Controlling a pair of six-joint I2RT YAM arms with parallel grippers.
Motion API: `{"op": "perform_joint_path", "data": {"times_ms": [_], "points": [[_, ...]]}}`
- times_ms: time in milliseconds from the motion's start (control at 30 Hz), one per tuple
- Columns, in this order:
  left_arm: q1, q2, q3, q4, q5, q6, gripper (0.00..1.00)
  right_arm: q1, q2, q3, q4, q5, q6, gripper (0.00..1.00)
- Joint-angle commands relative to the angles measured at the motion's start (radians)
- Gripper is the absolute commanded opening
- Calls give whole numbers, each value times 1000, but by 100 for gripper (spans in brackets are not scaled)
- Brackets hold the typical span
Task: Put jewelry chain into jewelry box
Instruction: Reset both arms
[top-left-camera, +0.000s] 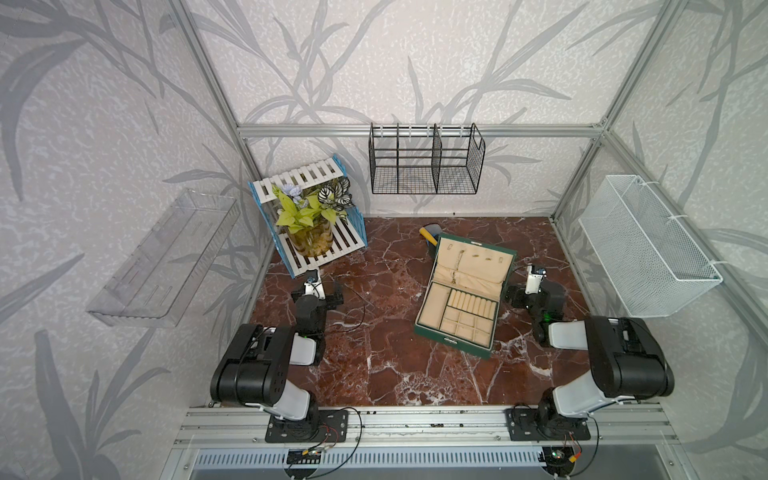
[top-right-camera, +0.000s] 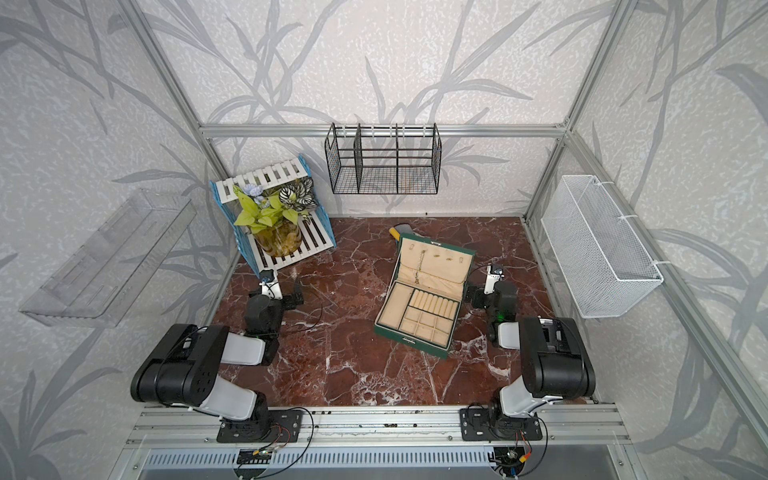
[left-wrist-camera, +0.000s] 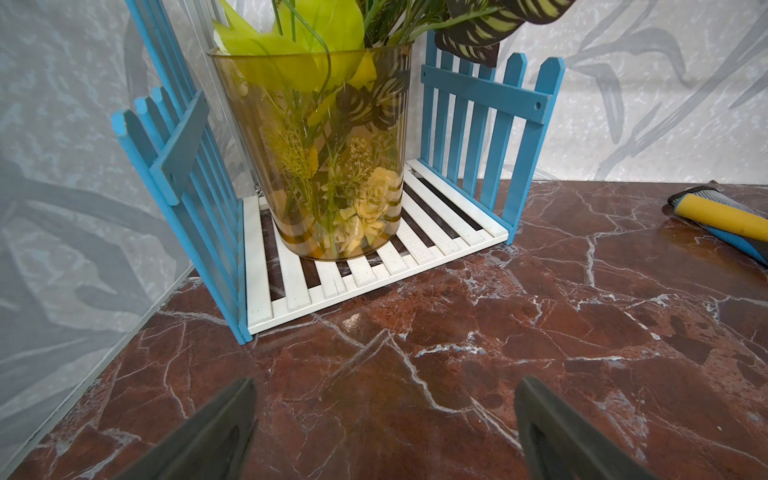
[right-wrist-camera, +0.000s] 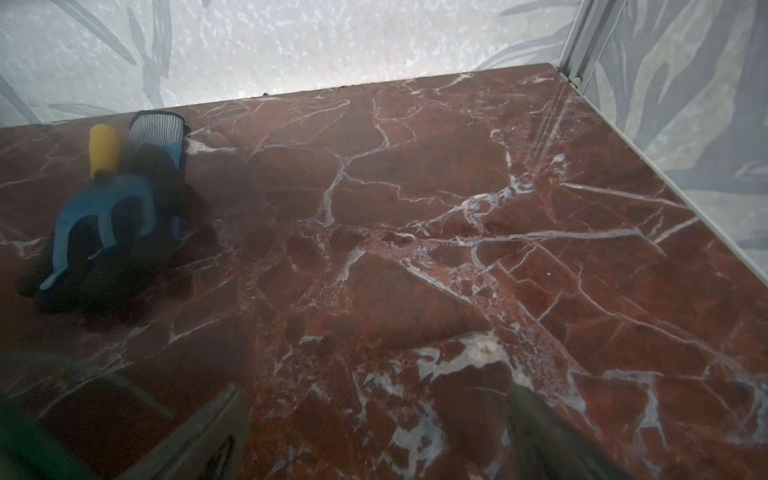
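Note:
The dark green jewelry box (top-left-camera: 453, 338) (top-right-camera: 409, 343) stands open at mid-right of the marble table, its cream lid upright toward the back. A thin pale jewelry chain (top-left-camera: 458, 266) (top-right-camera: 420, 264) hangs down the lid lining, left of its middle. My left gripper (left-wrist-camera: 384, 386) is open over bare marble at the table's left, facing the plant stand. My right gripper (right-wrist-camera: 374, 395) is open over bare marble just right of the box, and a green blur of the box edge (right-wrist-camera: 25, 449) shows beside it. Neither gripper holds anything.
A glass vase of plants (top-left-camera: 311, 239) sits in a blue-and-white slatted stand (top-left-camera: 345, 245) at the back left. A glove with a yellow-handled tool (top-left-camera: 430, 235) lies behind the box. A black wire basket (top-left-camera: 424, 166), a white mesh basket (top-left-camera: 648, 249) and a clear tray (top-left-camera: 166, 257) hang on the walls.

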Motion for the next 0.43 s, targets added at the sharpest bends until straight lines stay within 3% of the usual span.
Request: {"op": "perform_joint_path", "data": {"times_ms": [0,400], "points": [[5,-1,16,30,-1,7,100,11,-10,24,21,-12,-24,99],[4,-2,17,30,-1,6,100,14,-20,34,-14,-2,-26,99]]}}
